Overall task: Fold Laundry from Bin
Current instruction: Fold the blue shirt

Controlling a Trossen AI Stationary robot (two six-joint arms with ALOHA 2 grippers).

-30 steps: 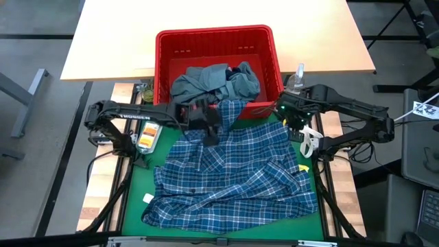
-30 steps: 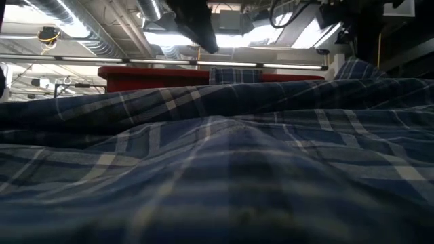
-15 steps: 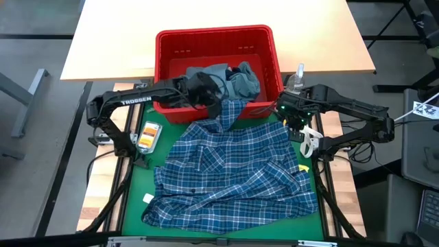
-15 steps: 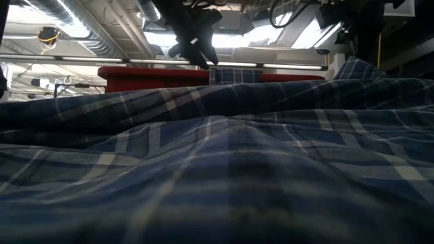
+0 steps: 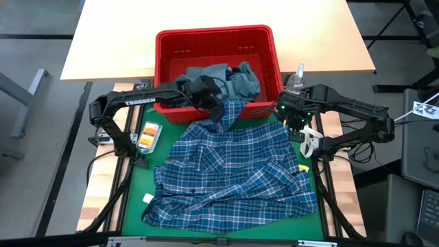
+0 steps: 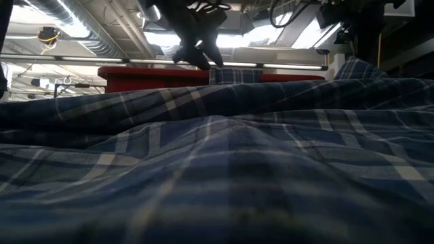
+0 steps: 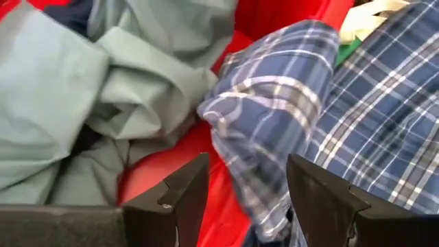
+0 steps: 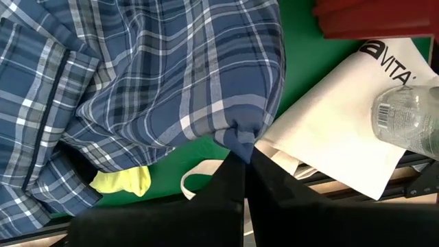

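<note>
Two grippers | left gripper spread over bin | right gripper pinching plaid shirt

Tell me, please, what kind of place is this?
Probably a robotics lab or workshop, not a home. Bare ceiling ducts run overhead, the green mat lies on a metal-framed bench, and two robot arms work over a plaid shirt and a red bin.

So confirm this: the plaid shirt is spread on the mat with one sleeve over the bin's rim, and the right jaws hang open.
Wrong about the right gripper: the right wrist view shows its jaws shut on the plaid shirt. One sleeve does lie over the rim of the bin.
</note>
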